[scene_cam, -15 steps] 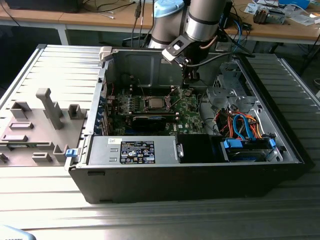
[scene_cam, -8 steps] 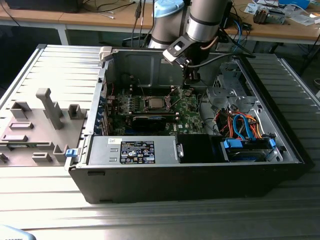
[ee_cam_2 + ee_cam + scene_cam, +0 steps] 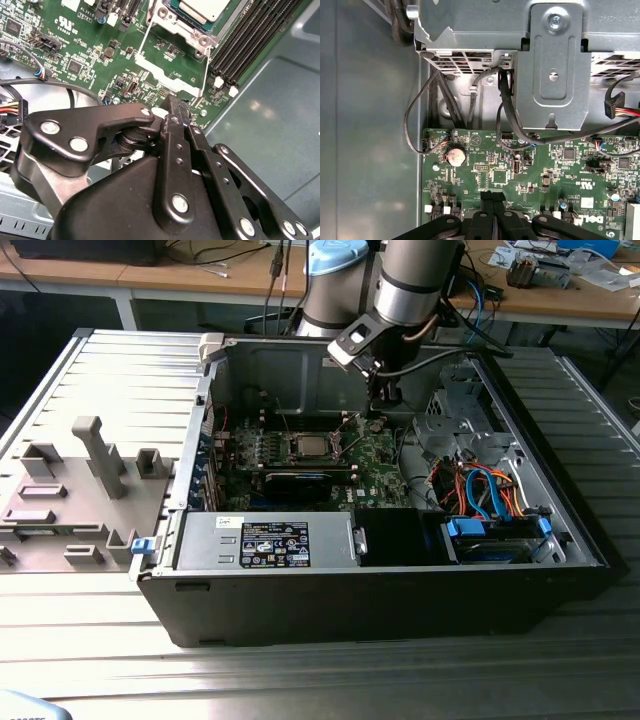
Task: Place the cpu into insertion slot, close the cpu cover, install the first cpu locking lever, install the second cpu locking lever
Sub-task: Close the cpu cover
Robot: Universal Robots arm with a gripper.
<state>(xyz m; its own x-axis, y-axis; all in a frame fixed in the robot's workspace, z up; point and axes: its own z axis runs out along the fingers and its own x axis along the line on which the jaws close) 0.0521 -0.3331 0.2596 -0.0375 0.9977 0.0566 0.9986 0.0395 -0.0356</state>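
Observation:
The cpu [image 3: 305,447] shows its silvery top, lying in the insertion slot [image 3: 287,448] in the middle of the green motherboard [image 3: 375,465]. In the second wrist view the cpu [image 3: 205,7] lies inside the silver cpu cover [image 3: 197,35]. Two thin wire levers [image 3: 205,75] run from that frame along the board toward the gripper. My gripper [image 3: 378,422] hangs over the board to the exterior view's right of the socket, apart from it. Its black fingers [image 3: 172,112] are shut with nothing between them, as the first wrist view also shows at the fingertips [image 3: 487,197].
The open computer case [image 3: 400,600] walls the board in. A metal drive cage [image 3: 555,65] and black cables [image 3: 502,115] stand beyond the gripper. Black memory slots [image 3: 255,35] run beside the socket. A grey parts tray [image 3: 70,500] lies at the exterior view's left.

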